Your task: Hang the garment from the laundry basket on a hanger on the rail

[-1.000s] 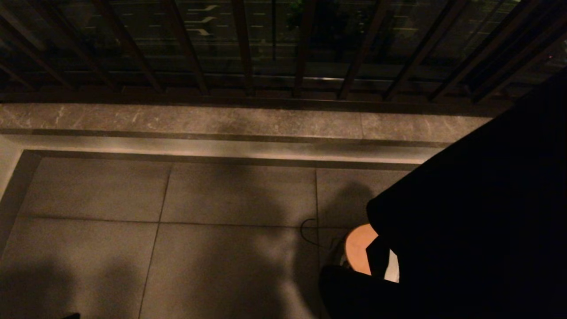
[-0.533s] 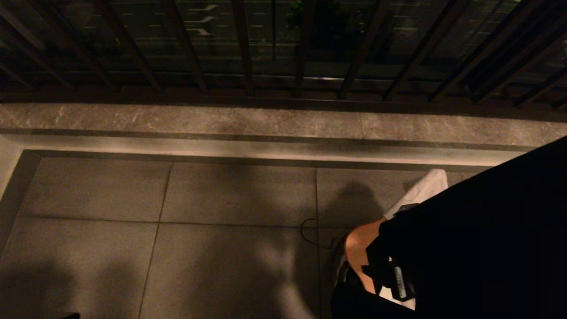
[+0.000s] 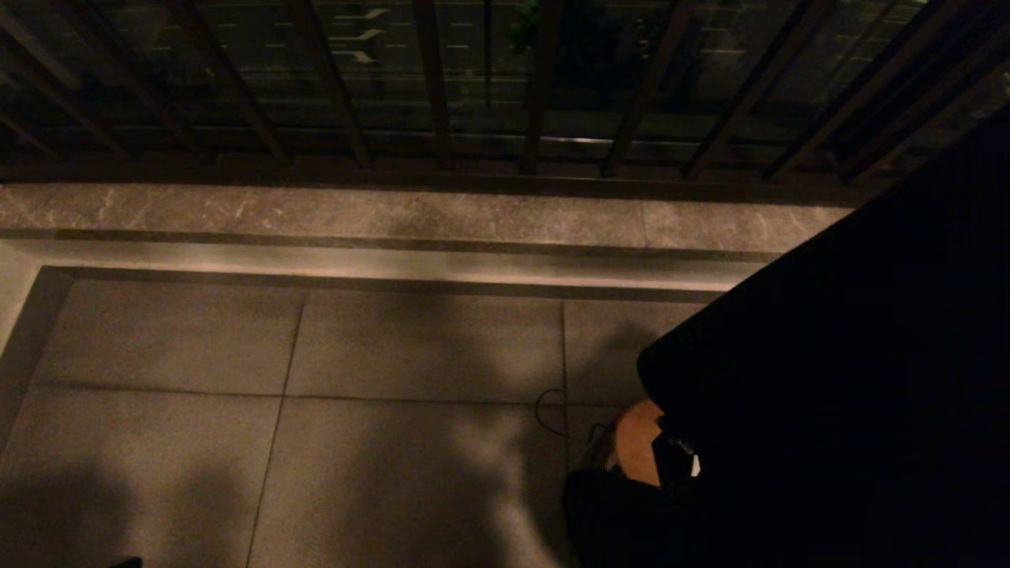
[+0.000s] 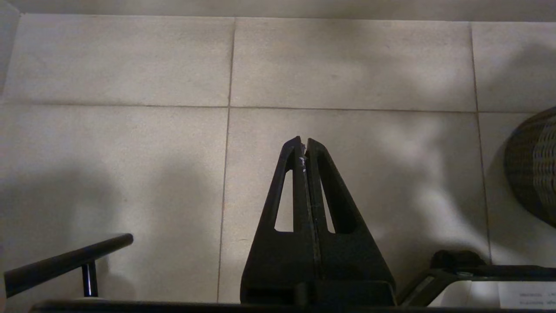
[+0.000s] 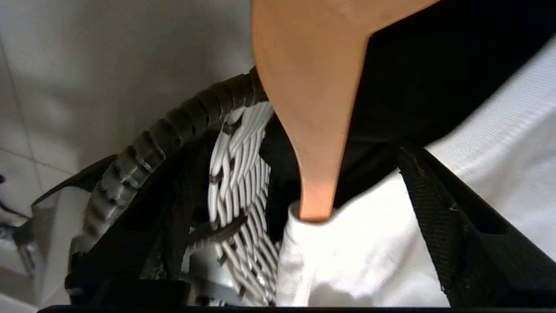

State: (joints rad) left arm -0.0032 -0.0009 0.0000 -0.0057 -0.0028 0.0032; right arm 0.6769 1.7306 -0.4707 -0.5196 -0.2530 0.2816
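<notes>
The grey tiled floor [image 3: 410, 347] fills the left and middle of the head view, bounded at the far side by a grey stone ledge [image 3: 394, 213] under a dark brown barred window railing [image 3: 434, 87]. The left gripper [image 4: 306, 145] hangs over bare tiles with its black fingers pressed together, holding nothing. Further right above the floor juts the thin black wire hook of a hanger [image 3: 546, 414]. Just beside it, the right arm's black bulk [image 3: 828, 379] covers most of the round woven laundry basket with a black-and-white rim [image 5: 173, 130]. Inside the basket, the right gripper [image 5: 304, 226] stands with fingers spread wide apart around the white knitted garment [image 5: 391, 252] and an orange-tan wooden piece [image 5: 312, 108], gripping neither.
</notes>
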